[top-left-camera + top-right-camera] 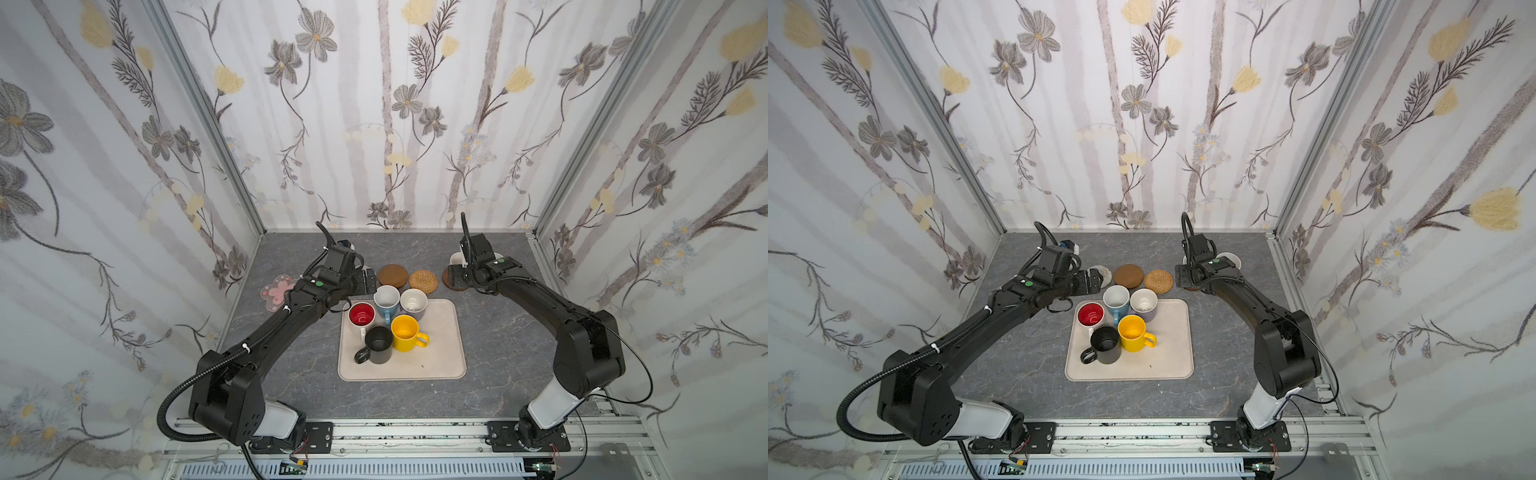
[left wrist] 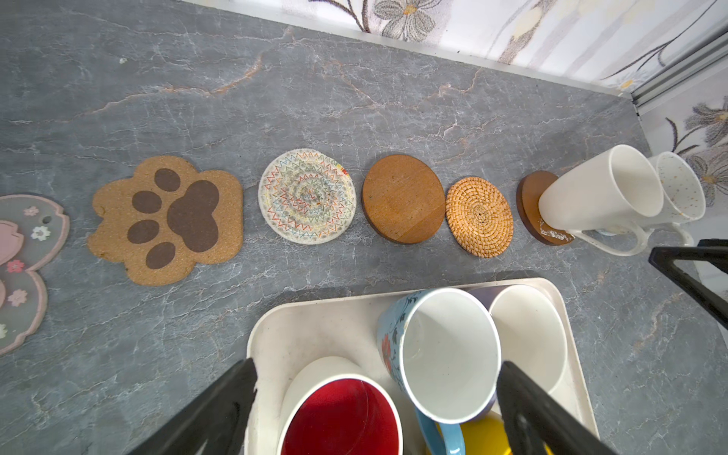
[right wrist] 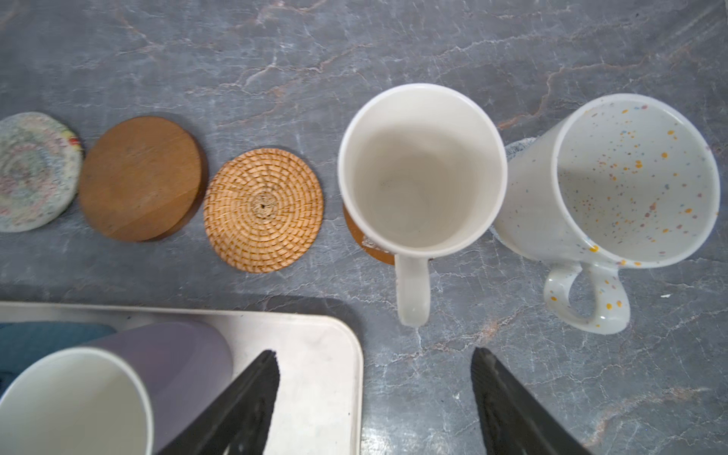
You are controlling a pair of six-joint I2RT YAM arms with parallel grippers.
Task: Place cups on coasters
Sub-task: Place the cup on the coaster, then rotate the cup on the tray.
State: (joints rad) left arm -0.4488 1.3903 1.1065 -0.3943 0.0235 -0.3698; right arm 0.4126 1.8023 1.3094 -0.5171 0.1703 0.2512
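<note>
Seven mugs and seven coasters are laid out around one beige tray [image 1: 440,361] on a grey marbled table. Five mugs stand upright on the tray, crowded toward its far left part: a white mug with a red inside [image 1: 361,314], a light blue mug [image 1: 386,298], a lavender mug [image 1: 413,300], a yellow mug [image 1: 404,329] and a black mug [image 1: 378,340]. The seven coasters form a row just beyond the tray's far edge; from left to right they are a pink blossom coaster [image 2: 19,268], a brown paw coaster [image 2: 169,218], a whitish woven coaster [image 2: 307,195], a wooden disc [image 2: 402,198], a rattan coaster [image 2: 479,216], a glossy brown disc [image 2: 530,201] and a grey knitted coaster [image 3: 518,147]. The last two lie past the tray's far right corner; a plain cream-white mug [image 3: 421,169] stands on the glossy brown disc and a speckled cream-white mug [image 3: 630,177] on the grey knitted coaster, which it mostly hides. Two grippers are in view. The right gripper [image 3: 374,354] hangs beside the tray's far right corner with its jaws well apart and empty; the plain mug's handle points at the gap between them, just clear of the tips. The left gripper [image 2: 378,368] hovers over the tray's far left part with its jaws spread wide, gripping nothing; the red-inside and light blue mugs sit below and between them.
</note>
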